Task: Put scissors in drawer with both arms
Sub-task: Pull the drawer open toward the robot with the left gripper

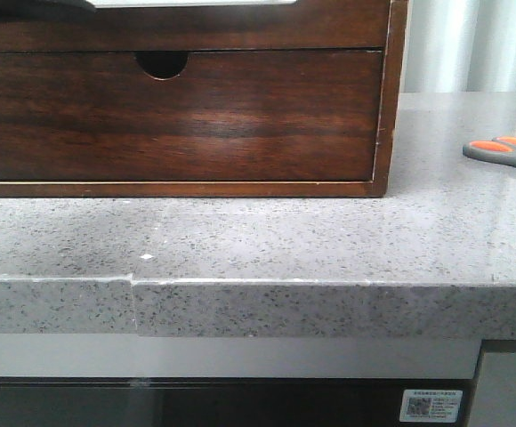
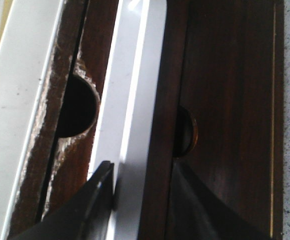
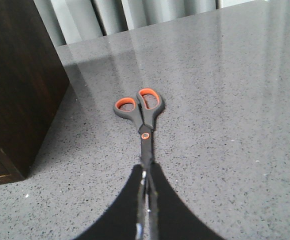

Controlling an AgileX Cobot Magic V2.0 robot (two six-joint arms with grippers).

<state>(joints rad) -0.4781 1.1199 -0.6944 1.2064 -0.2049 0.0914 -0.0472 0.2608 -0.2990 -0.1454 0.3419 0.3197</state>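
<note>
The scissors (image 3: 141, 112), grey handles with orange lining, lie flat along the grey countertop, and they rest on it. In the front view they show at the far right edge (image 1: 507, 153). My right gripper (image 3: 145, 167) is shut on their blades, with the handles pointing away from it. The drawer (image 2: 157, 125) is the plain dark-brown front with a whitish strip (image 2: 135, 100) along its top. It is the upper one in the front view (image 1: 196, 27). My left gripper (image 2: 142, 172) straddles its top edge, one finger (image 2: 92, 200) on the whitish side and one on the dark face.
The wooden cabinet (image 1: 391, 98) stands on the speckled grey countertop (image 1: 267, 240). Its lower drawer front has a half-round finger notch (image 1: 162, 62). The cabinet's dark side (image 3: 20, 85) stands close beside the scissors. The countertop's front edge (image 1: 329, 307) is near.
</note>
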